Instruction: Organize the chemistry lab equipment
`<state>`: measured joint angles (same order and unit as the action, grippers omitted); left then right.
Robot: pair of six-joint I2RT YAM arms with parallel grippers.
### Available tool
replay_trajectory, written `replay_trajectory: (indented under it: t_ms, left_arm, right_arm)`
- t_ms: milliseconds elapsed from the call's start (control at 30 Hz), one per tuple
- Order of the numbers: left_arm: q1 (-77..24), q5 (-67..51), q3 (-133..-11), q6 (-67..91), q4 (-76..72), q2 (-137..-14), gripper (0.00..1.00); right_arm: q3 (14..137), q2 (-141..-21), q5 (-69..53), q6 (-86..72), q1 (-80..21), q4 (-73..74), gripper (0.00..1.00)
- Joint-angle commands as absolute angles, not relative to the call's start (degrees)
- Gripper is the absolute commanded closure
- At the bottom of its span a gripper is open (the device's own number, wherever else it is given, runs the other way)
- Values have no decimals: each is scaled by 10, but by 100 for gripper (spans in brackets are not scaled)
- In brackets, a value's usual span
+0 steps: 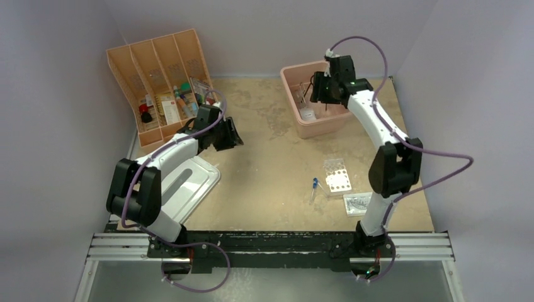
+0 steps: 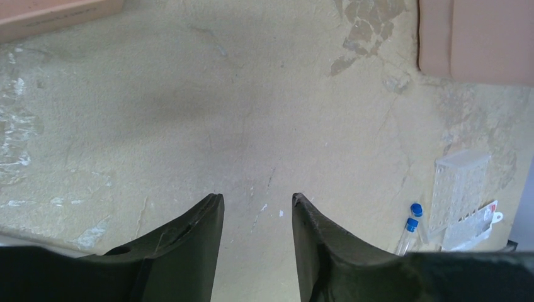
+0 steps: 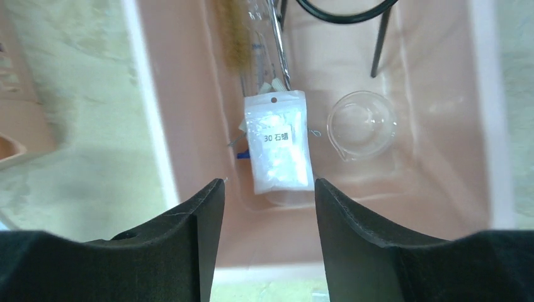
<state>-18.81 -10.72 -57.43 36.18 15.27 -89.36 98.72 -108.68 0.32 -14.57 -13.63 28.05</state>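
My right gripper hangs open and empty over the pink tub. In the right wrist view its open jaws frame a clear packet labelled "30". Beside the packet lie a clear glass beaker, metal forceps and the black wire ring tripod. My left gripper is open and empty above bare table. A clear well rack, two blue-capped tubes and another clear packet lie on the table at front right. They also show in the left wrist view: rack, tubes, packet.
The orange divided tray, holding several small items, stands at the back left. A white plate-like base lies by the left arm. A brown brush lies in the tub. Walls close in at the left, right and back.
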Motion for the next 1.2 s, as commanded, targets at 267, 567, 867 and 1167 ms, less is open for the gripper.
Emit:
replay_trajectory:
  t_ms: [267, 567, 867, 1167]
  left_arm:
    - [-205, -168, -573, 316, 102, -866, 40]
    - [-211, -109, -572, 318, 110, -869, 23]
    - [-213, -81, -580, 315, 117, -873, 20]
    - [-213, -94, -583, 325, 109, -883, 21]
  right_arm:
    - [909, -853, 158, -189, -139, 414, 34]
    - [818, -707, 138, -194, -143, 465, 32]
    - [657, -660, 71, -264, -143, 454, 33]
    - [538, -736, 64, -374, -145, 477, 35]
